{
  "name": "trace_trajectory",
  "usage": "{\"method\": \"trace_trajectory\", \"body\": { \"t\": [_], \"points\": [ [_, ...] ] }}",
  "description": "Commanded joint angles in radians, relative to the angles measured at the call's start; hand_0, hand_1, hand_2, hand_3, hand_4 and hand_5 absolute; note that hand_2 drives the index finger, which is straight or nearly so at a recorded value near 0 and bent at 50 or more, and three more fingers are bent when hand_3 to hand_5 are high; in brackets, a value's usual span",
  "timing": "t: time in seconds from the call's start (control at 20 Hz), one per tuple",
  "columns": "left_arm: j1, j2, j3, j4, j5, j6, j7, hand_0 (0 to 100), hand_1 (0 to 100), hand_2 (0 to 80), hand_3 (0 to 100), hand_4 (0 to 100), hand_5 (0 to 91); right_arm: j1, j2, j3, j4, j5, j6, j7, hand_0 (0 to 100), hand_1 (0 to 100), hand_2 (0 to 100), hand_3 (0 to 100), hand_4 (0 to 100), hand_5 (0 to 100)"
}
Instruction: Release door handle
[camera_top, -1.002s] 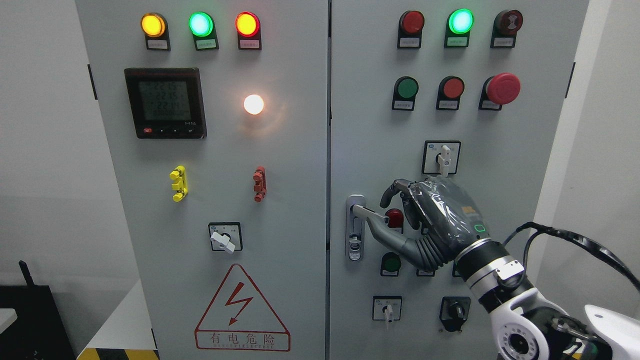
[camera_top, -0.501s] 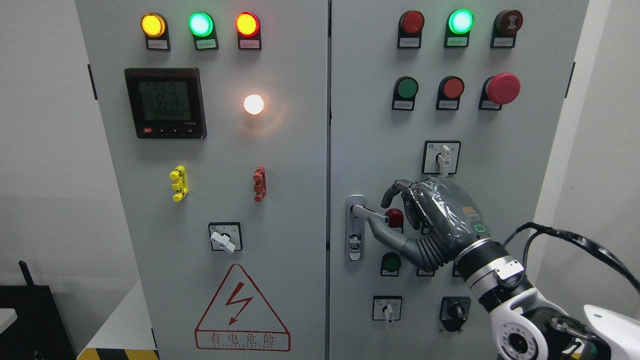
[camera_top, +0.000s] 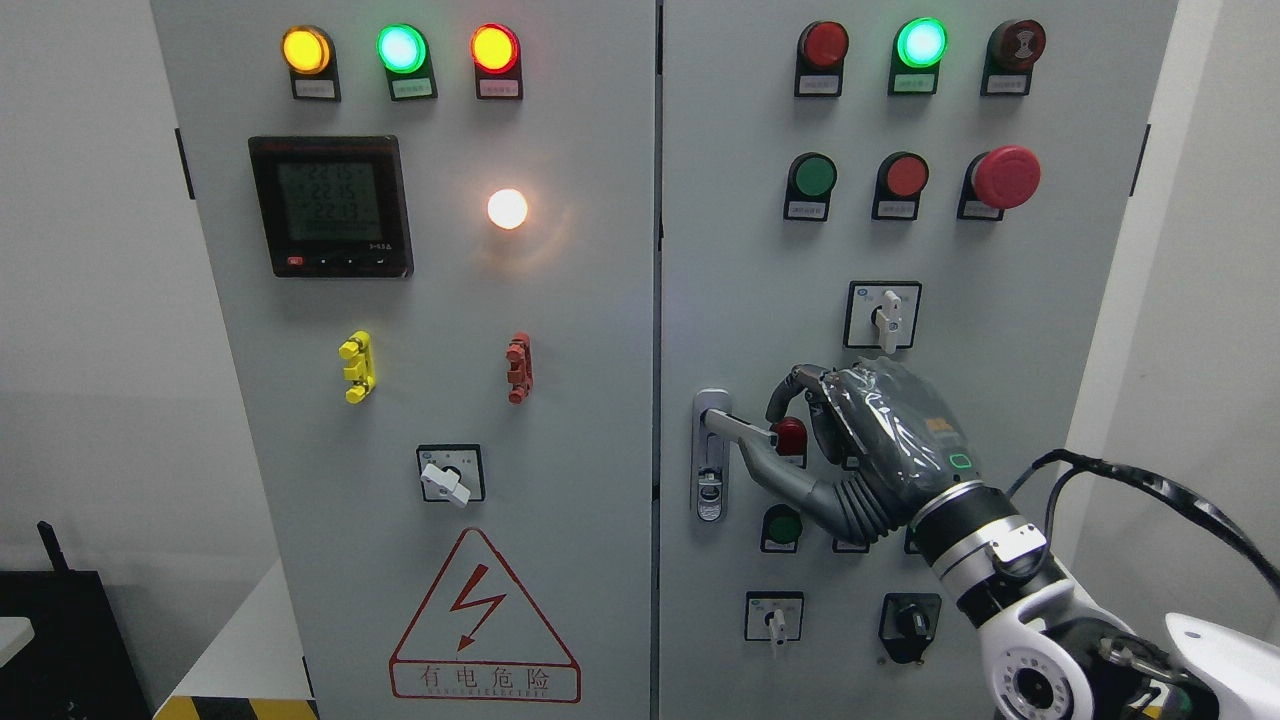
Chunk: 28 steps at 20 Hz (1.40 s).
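A pale grey wall (camera_top: 80, 300) is seen to the left of the grey electrical cabinet (camera_top: 600, 330), evenly lit and without marks. To the right of the cabinet a second pale wall (camera_top: 1210, 300) is shown, with a white vertical edge running just beside the cabinet's side. Below the cabinet's lower left corner a white ledge or floor strip (camera_top: 255, 640) is visible, edged with a yellow-and-black hazard stripe (camera_top: 235, 708). Further left of the cabinet, at the bottom corner, a black box-like object (camera_top: 60, 640) is placed, with a thin black stub, possibly an antenna, rising from it. A soft glare from a lit lamp is cast on the cabinet's left door.
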Motion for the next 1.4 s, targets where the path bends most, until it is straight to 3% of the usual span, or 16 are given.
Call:
{"method": "trace_trajectory", "body": {
  "t": [0.0,1.35],
  "points": [
    [-0.003,0.0,0.002,0.009,0.0,-0.001,0.001,12,39,0.0,0,0,0.0,0.002,0.001,-0.004,0.004,0.0,0.001,0.0,36,29,49,100,100,100],
    [-0.003,0.0,0.002,0.009,0.0,-0.001,0.001,12,39,0.0,0,0,0.0,0.013,0.019,-0.005,0.016,0.0,0.001,0.0,36,29,50,100,100,100]
  ]
}}
